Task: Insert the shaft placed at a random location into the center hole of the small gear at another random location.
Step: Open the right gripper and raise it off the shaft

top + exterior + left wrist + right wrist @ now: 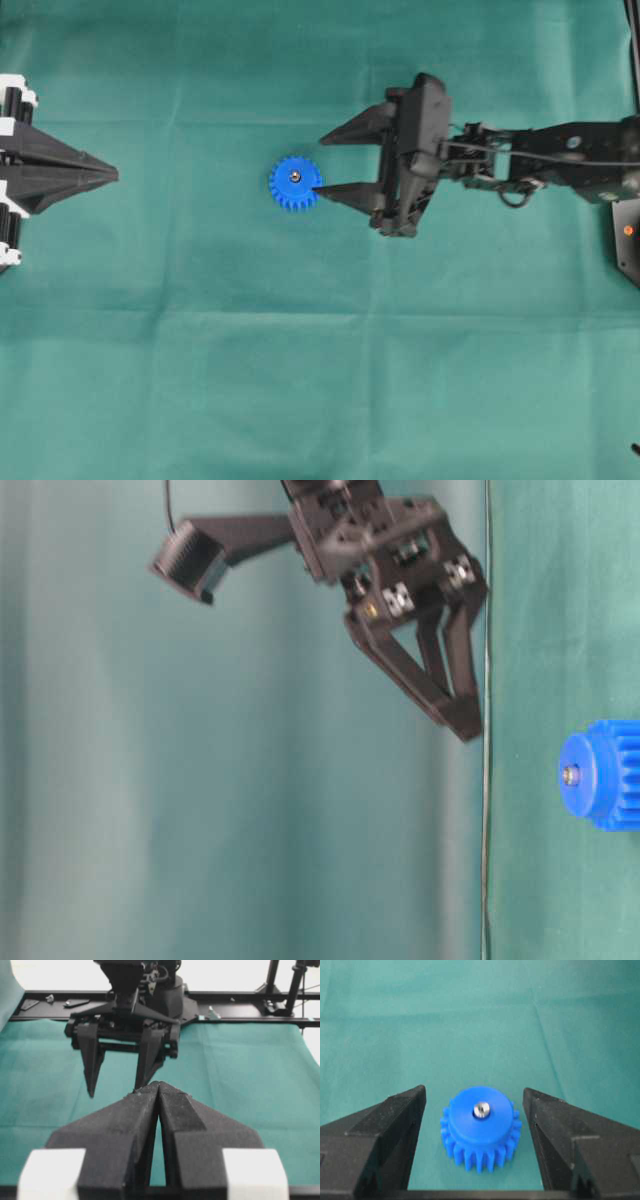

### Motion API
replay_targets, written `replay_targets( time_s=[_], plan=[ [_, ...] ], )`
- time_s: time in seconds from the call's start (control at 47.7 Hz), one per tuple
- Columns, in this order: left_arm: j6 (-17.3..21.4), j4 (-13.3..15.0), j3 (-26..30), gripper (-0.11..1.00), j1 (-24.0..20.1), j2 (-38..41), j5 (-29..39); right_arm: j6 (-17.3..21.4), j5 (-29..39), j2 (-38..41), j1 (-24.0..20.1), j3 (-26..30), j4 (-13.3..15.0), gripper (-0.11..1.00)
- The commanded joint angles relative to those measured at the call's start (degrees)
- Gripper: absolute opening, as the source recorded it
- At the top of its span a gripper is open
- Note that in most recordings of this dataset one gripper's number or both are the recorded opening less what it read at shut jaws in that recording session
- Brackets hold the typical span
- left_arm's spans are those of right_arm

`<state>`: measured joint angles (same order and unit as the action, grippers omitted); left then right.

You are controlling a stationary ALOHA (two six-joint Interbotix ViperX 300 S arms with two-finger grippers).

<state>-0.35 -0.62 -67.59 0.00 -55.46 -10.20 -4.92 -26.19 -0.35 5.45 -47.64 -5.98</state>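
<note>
The small gear (295,184) (480,1132) is bright blue and lies flat on the green cloth. The shaft (481,1109) (295,176) (571,775) stands in the center hole (474,1115), with only its shiny round end showing above the hub. My right gripper (319,164) (474,1091) (458,725) is open and hangs above the cloth, just right of the gear, touching nothing. In the right wrist view the gear (605,775) lies between the spread fingers. My left gripper (113,175) (159,1084) rests shut and empty at the far left.
Green cloth (320,380) covers the whole table, with faint fold lines. A black frame rail (240,995) runs along the far edge behind the right arm (560,155). A black base part (628,235) sits at the right edge.
</note>
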Motion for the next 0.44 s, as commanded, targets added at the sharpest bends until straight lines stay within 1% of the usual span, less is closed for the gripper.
replay_targets(
  time_s=[0.0, 0.419],
  plan=[
    [0.0, -0.2, 1.2, 0.00, 0.0, 0.4, -0.4, 0.5, -0.2, -4.2, -0.2, -1.3, -0.2, 0.77],
    [0.0, -0.2, 1.1, 0.00, -0.1, 0.5, -0.3, 1.0, 0.1, -16.3, -0.3, -9.1, -0.2, 0.77]
  ],
)
